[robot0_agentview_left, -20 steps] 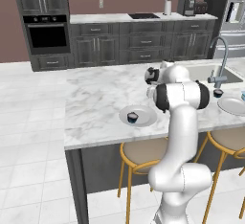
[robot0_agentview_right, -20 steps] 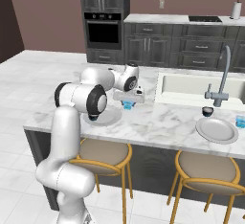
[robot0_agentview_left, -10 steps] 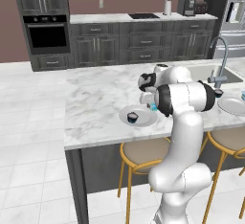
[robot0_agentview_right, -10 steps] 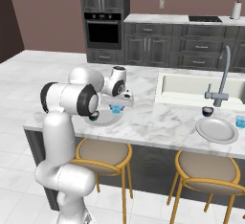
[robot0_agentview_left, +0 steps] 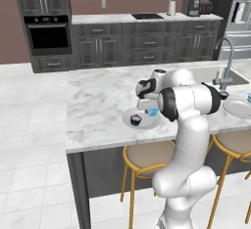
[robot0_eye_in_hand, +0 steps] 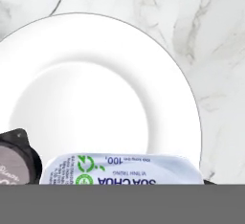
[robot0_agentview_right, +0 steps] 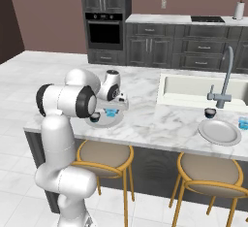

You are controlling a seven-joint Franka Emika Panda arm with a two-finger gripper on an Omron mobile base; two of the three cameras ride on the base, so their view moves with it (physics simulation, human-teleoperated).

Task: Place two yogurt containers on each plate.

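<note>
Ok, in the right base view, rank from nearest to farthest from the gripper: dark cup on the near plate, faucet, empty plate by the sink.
From the gripper, shut on the light blue cup:
1. Dark cup, on the near plate, just left of it.
2. Faucet, far right, at the sink's near edge.
3. Empty plate, far right, counter's front edge; close to the faucet's range.

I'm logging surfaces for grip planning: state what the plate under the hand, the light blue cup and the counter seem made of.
Plate: glazed ceramic or smooth plastic, plain white with soft sheen. Light blue cup: likely thin translucent plastic under a printed foil or paper lid. Counter: polished marble-look stone, white with grey veins.
</note>
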